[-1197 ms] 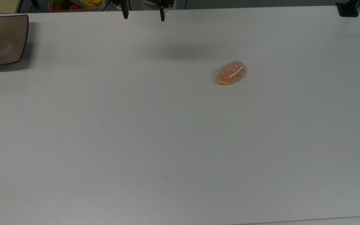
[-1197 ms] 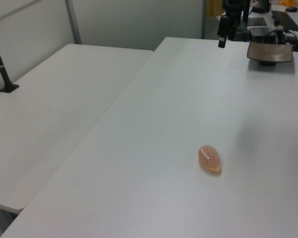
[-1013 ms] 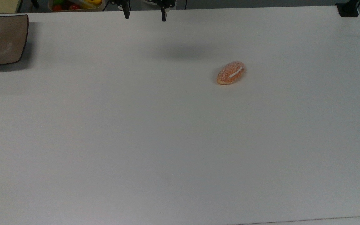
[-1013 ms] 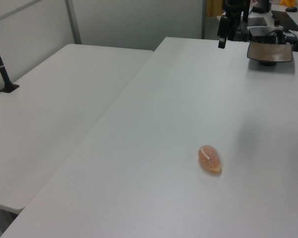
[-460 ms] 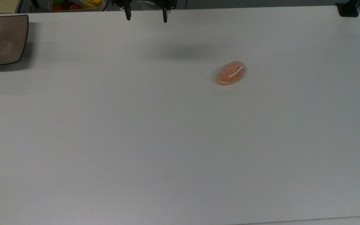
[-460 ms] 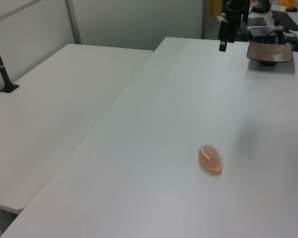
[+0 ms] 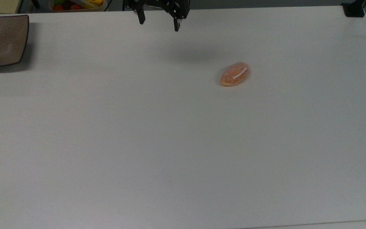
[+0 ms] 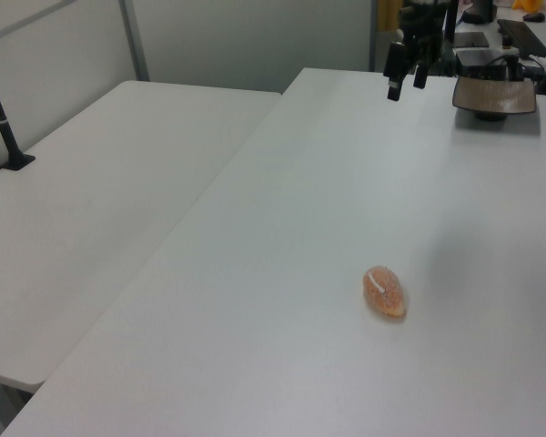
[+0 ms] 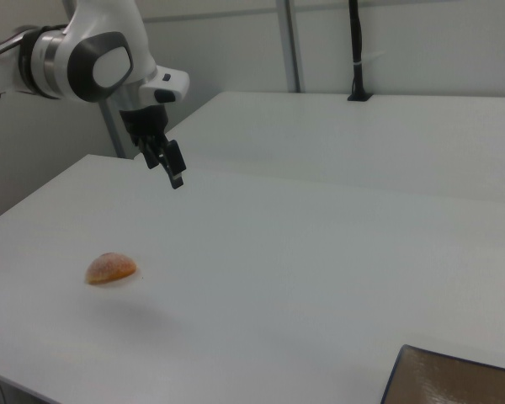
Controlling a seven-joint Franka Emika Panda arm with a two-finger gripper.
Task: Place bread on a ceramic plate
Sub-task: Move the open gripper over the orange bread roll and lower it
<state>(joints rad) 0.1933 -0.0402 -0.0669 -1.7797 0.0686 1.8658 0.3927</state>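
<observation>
The bread (image 7: 234,73), an oval orange roll with white sugar grains and a short white stripe, lies alone on the white table (image 7: 170,143); it also shows as the bread (image 8: 384,291) and the bread (image 9: 110,268). The brown square ceramic plate (image 7: 0,39) sits at the top view's far left edge, also seen as the plate (image 8: 494,94) and the plate (image 9: 459,380). My gripper (image 7: 159,23) hangs open and empty above the table's far edge, well to the left of the bread in the top view, also seen as gripper (image 8: 407,83) and gripper (image 9: 167,162).
A container of colourful fruit (image 7: 76,4) stands beyond the far edge in the top view. A black clamp (image 7: 354,9) grips the table's far right corner. A second white table (image 8: 100,209) adjoins on the left view's left, with a black post (image 8: 2,118).
The gripper has moved to the right and slightly nearer in the top view, staying open. Bread and plate have not moved.
</observation>
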